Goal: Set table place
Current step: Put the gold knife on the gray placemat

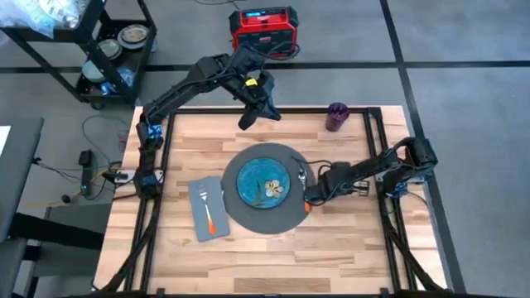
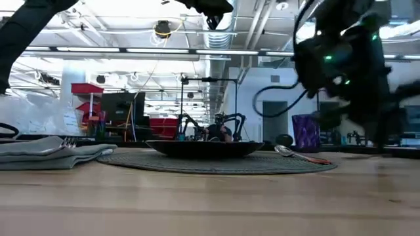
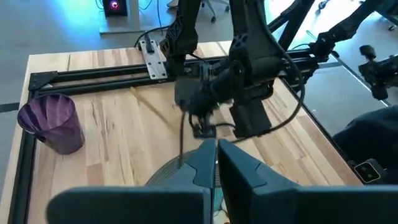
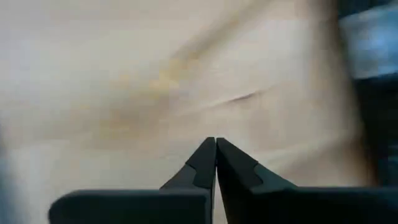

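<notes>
A round dark grey mat [image 1: 267, 217] lies mid-table with the blue-green plate [image 1: 262, 182] on it. The grey napkin [image 1: 207, 207] lies left of the mat, the orange-handled fork [image 1: 208, 213] on top of it. The spoon [image 2: 298, 155] rests on the mat's right edge. The purple cup [image 1: 336, 116] stands upright at the far right. My right gripper [image 1: 309, 197] is shut beside the spoon's handle, with bare wood beyond its tips [image 4: 216, 144]. My left gripper [image 3: 216, 155] is shut and raised above the table's far side [image 1: 248, 121].
The table's black frame [image 1: 377, 124] runs along the edges. Bare wood [image 1: 273, 257] lies along the near side. Off the table, a red box [image 1: 263, 29] sits on the floor beyond the far edge and a black cart [image 1: 99, 50] stands at the far left.
</notes>
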